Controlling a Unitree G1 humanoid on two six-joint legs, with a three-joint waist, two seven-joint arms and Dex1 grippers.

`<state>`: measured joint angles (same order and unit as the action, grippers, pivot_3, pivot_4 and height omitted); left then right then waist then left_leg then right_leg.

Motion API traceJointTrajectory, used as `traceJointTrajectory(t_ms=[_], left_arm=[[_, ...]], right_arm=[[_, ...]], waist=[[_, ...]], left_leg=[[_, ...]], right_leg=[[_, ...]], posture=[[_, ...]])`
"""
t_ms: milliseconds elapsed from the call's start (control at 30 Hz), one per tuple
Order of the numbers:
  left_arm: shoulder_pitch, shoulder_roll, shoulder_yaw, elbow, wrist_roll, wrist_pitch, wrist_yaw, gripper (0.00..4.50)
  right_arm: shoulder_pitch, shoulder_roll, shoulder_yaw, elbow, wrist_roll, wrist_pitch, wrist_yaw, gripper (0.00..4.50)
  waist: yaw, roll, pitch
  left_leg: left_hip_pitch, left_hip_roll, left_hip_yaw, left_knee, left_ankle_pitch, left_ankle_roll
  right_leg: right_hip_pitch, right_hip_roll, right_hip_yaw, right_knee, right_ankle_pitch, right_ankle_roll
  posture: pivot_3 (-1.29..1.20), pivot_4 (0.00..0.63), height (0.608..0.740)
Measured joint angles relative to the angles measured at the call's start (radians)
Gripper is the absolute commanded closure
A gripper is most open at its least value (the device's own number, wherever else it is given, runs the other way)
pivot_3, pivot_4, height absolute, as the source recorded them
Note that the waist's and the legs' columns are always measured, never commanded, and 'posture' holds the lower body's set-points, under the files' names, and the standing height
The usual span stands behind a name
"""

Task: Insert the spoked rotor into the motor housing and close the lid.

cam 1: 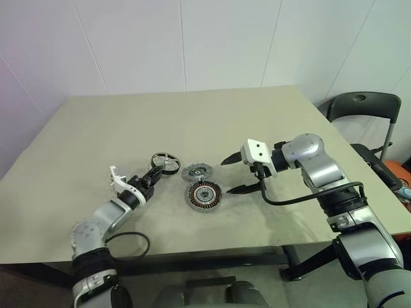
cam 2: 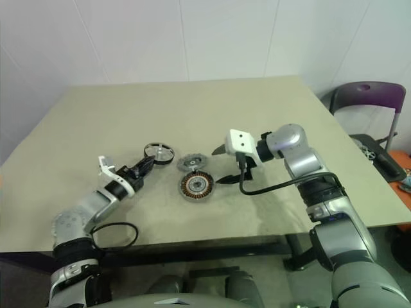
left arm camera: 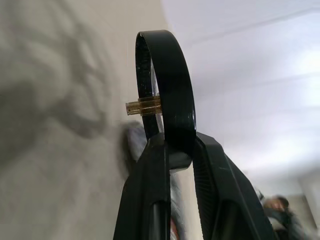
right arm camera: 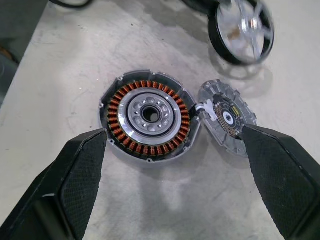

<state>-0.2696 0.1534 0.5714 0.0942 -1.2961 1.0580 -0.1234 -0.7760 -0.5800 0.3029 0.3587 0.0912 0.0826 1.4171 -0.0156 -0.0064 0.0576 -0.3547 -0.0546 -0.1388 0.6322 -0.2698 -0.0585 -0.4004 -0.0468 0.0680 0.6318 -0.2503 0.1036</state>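
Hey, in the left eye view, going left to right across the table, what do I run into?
left gripper pinching the spoked rotor by its rim → lid → right gripper, open → chair beyond the table's edge. The motor housing sits in front of the lid, overlapping it sideways, so I leave it unordered.

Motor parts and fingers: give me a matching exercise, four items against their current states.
1. spoked rotor
2. motor housing
3. lid
4. right gripper

a. fingers spread wide above the table
b. lying flat beside the housing
c. pinched by its black rim in the left gripper
d. open, copper windings showing

Pairs: 1-c, 2-d, 3-b, 4-a
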Motion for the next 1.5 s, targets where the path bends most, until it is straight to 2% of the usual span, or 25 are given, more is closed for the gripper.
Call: traceJointTrajectory(t_ms=[233, 400, 533, 833, 1500], left_arm=[[0.063, 0.079, -0.058, -0.146, -0.224, 0.121, 0.012, 4.15], [0.059, 0.094, -0.197, -0.181, -0.316, 0.162, 0.019, 4.15], [0.037, 0.114, -0.257, -0.171, -0.358, 0.162, 0.027, 4.15], [0.018, 0.170, -0.331, -0.064, -0.327, 0.161, 0.005, 4.15], [-0.002, 0.142, -0.382, 0.014, -0.237, 0.165, -0.054, 4.15]], right_arm=[[0.041, -0.059, -0.002, 0.036, -0.020, -0.030, -0.001, 0.00], [0.051, -0.075, -0.013, 0.038, -0.027, -0.029, -0.008, 0.00], [0.065, -0.082, -0.016, 0.038, -0.028, -0.029, -0.010, 0.00], [0.088, -0.095, -0.037, 0.038, -0.028, -0.029, -0.021, 0.00], [0.102, -0.096, -0.038, 0.002, -0.027, -0.020, -0.030, 0.00]], waist=[[0.003, 0.000, 0.000], [0.002, 0.000, 0.000], [0.002, 0.000, 0.000], [0.002, 0.000, 0.000], [0.002, 0.000, 0.000]], left_leg=[[0.000, -0.001, 0.000, 0.000, 0.000, 0.000], [0.001, -0.001, 0.001, 0.000, 0.000, 0.000], [0.001, 0.000, 0.001, 0.000, 0.000, 0.000], [0.001, -0.001, 0.001, 0.000, 0.000, 0.000], [0.001, -0.001, 0.001, 0.001, 0.000, 0.000]], right_leg=[[0.001, 0.000, 0.000, 0.000, 0.000, -0.001], [0.001, 0.000, 0.000, 0.000, -0.001, -0.001], [0.001, 0.000, 0.000, 0.000, -0.001, -0.001], [0.001, 0.000, 0.000, 0.000, -0.002, -0.003], [0.001, 0.000, 0.000, 0.000, -0.001, -0.002]], posture=[[0.00, 0.000, 0.740], [0.00, 0.000, 0.740], [0.00, 0.000, 0.740], [0.00, 0.000, 0.740], [0.00, 0.000, 0.740]])
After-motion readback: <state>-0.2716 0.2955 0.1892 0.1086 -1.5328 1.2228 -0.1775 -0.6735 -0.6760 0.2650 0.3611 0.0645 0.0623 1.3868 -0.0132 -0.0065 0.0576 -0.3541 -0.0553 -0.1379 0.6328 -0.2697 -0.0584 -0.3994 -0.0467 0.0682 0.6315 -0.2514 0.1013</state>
